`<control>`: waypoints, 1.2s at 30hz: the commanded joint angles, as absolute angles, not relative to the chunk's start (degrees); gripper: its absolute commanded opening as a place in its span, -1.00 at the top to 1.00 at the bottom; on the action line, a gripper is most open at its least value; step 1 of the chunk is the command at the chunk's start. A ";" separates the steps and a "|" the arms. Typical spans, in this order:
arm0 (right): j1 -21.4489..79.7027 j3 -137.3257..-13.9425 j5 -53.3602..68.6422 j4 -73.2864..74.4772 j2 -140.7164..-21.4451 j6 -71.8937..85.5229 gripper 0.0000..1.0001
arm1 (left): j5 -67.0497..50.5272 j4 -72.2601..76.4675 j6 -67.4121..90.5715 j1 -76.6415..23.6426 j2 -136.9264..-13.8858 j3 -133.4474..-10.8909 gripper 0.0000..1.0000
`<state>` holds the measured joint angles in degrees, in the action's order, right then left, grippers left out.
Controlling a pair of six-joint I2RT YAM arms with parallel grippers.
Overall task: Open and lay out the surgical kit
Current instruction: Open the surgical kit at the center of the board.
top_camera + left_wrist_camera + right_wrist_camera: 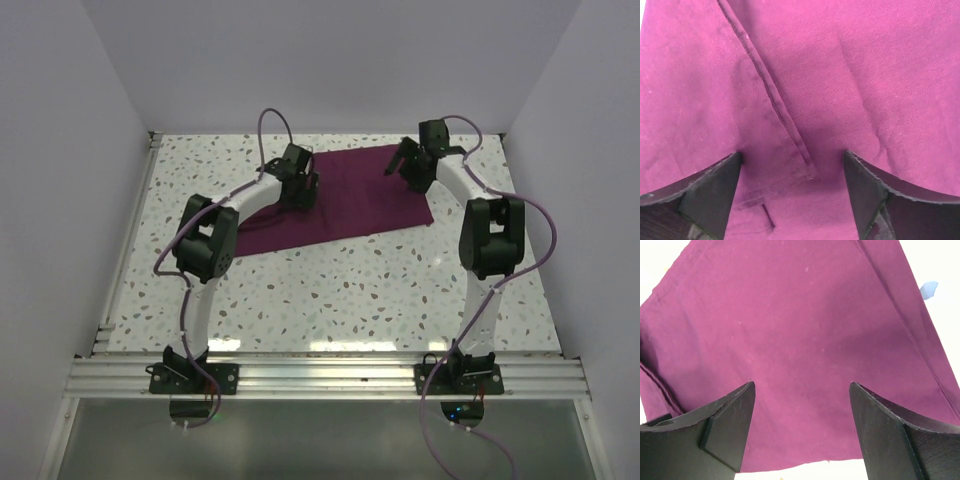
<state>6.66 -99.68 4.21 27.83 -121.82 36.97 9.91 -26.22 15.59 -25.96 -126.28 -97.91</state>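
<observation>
The dark purple-maroon cloth wrap [350, 200] lies folded flat at the back middle of the table. My left gripper [300, 190] is open, low over the cloth's left part; in the left wrist view its fingers [715, 190] straddle a hemmed flap corner of the cloth [810, 175]. My right gripper [412, 172] is open above the cloth's right part; the right wrist view shows smooth cloth [805, 340] between its fingers [730, 425], with the cloth's near edge just below. No steel tray, tweezers or scissors are in view.
The speckled white table [330, 300] is walled by white panels on the left, back and right. An aluminium rail [330, 375] runs along the near edge by the arm bases. A small blue speck [928, 289] lies on the table beside the cloth.
</observation>
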 commanded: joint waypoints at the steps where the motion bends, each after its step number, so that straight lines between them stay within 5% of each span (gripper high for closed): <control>1: 6.77 -98.35 4.31 28.74 -117.25 35.51 -0.58 | 15.02 -27.68 14.06 -26.63 -128.32 -100.46 -0.65; 9: 6.77 -98.44 4.57 31.99 -117.68 34.37 -0.55 | 19.60 -27.95 14.06 -26.54 -126.30 -99.84 0.00; 17: 6.85 -98.61 3.95 34.10 -117.95 33.22 -0.54 | 21.62 -29.70 13.89 -26.54 -125.51 -101.95 0.35; 27: 6.85 -97.56 5.36 34.45 -118.30 33.13 -0.52 | 24.87 -32.61 12.57 -24.44 -125.24 -109.68 0.69; 36: 7.03 -94.31 8.96 33.05 -117.60 34.01 -0.52 | 24.26 -33.84 13.18 -9.51 -129.37 -116.88 0.76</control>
<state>6.72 -95.42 6.04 33.32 -120.46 34.00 23.16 -33.45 13.69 -15.55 -127.72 -112.38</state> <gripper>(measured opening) 0.763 0.129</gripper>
